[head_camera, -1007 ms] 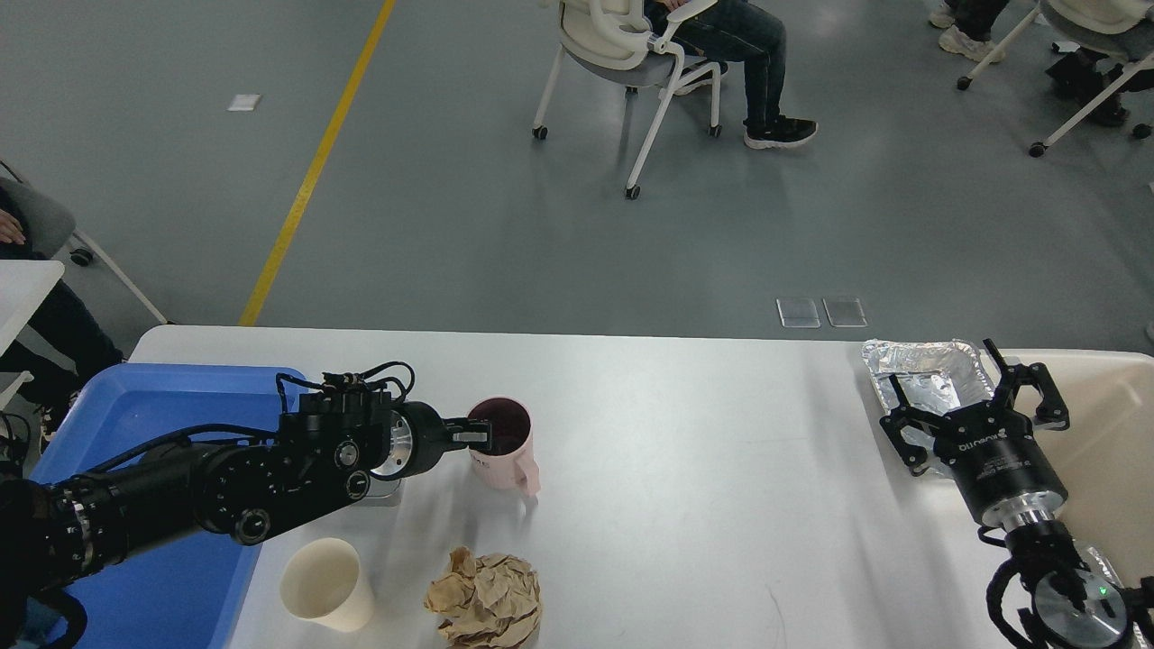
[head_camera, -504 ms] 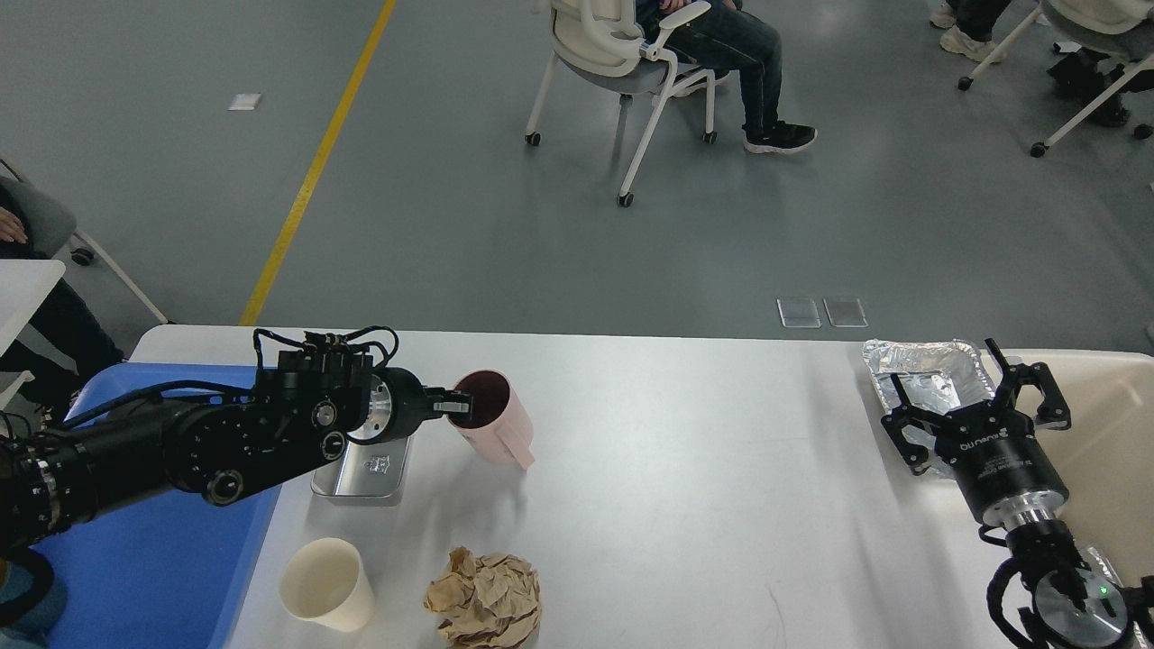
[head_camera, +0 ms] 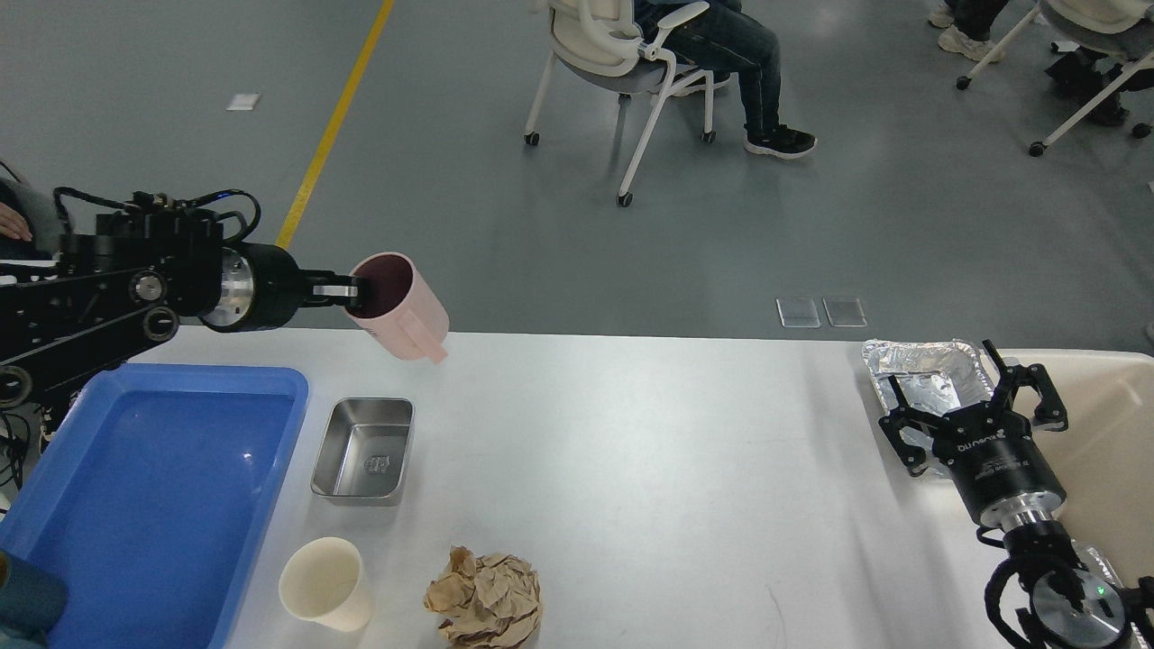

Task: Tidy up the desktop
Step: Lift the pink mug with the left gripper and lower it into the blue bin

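Head view: desktop (head_camera: 649,451) fills the near half, long axis running left–right, far edge square to the view. L gripper (head_camera: 347,290) is up above the far-left corner, clamped on a pink mug (head_camera: 397,306) at the rim; mug tilted, mouth facing left. R gripper (head_camera: 978,401) hovers w/ fingers spread over a foil tray (head_camera: 920,365) at the far right. Blue tray (head_camera: 135,487) at left, steel tin (head_camera: 362,449) just beside it, paper cup (head_camera: 326,584) and paper wad (head_camera: 485,597) near. Cream bin (head_camera: 1113,433) at right edge. Grey floor, yellow line (head_camera: 334,135), seated people on chairs (head_camera: 622,54) beyond.
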You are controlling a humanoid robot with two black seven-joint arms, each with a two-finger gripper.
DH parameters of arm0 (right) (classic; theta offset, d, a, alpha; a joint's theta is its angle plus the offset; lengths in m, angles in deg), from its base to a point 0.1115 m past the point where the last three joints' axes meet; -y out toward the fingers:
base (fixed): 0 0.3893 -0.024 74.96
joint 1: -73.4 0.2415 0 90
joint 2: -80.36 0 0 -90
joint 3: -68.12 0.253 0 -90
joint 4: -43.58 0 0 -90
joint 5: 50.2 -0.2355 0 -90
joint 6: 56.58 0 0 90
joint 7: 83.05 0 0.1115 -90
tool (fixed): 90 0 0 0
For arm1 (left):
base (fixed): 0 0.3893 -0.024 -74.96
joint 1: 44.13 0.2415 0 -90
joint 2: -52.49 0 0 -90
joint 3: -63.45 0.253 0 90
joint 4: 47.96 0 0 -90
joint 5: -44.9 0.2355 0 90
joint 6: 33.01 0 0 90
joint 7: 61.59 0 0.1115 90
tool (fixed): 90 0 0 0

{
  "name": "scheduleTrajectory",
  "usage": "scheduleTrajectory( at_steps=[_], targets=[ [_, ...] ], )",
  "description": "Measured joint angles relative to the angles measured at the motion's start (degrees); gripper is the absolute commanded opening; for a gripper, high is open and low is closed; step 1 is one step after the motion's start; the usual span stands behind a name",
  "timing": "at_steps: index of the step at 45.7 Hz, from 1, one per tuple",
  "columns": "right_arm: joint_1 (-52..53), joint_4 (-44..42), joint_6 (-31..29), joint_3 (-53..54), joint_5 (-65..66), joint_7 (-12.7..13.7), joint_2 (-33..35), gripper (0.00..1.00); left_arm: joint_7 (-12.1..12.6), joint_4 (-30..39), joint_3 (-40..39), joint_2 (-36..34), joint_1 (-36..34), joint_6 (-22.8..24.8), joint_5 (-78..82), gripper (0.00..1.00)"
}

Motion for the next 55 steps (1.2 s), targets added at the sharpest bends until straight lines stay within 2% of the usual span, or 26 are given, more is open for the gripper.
scheduleTrajectory(
  at_steps=[11, 16, 22, 29, 36, 55],
  targets=[
    [0.06, 0.0, 0.0, -0.06, 0.0, -0.06, -0.35, 1.0, -2.88, 6.39, 0.49, -15.92, 2.82, -0.28, 0.58, 0.0],
    [0.06, 0.0, 0.0, -0.19, 0.01, -0.08, -0.54, 1.0, -5.43, 9.01, 0.53, -23.91, 6.93, -1.0, 0.7, 0.0],
    [0.11, 0.02, 0.0, -0.24, 0.0, -0.08, -0.56, 1.0, -6.95, 10.0, 0.52, -28.22, 12.78, -4.13, 0.75, 0.0],
    [0.11, 0.03, 0.0, -0.24, 0.0, -0.09, -0.48, 1.0, -7.24, 10.16, 0.49, -29.06, 20.32, -9.51, 0.75, 0.0],
    [0.07, -0.19, 0.0, -0.26, 0.0, -0.09, -0.51, 1.0, -7.1, 10.07, 0.44, -27.04, 27.87, -15.23, 0.65, 0.0],
    [0.06, -0.26, 0.0, -0.26, 0.0, -0.09, -0.24, 1.0, -7.26, 8.24, 0.52, -26.01, 39.25, -22.86, 0.84, 0.0]
  ],
)
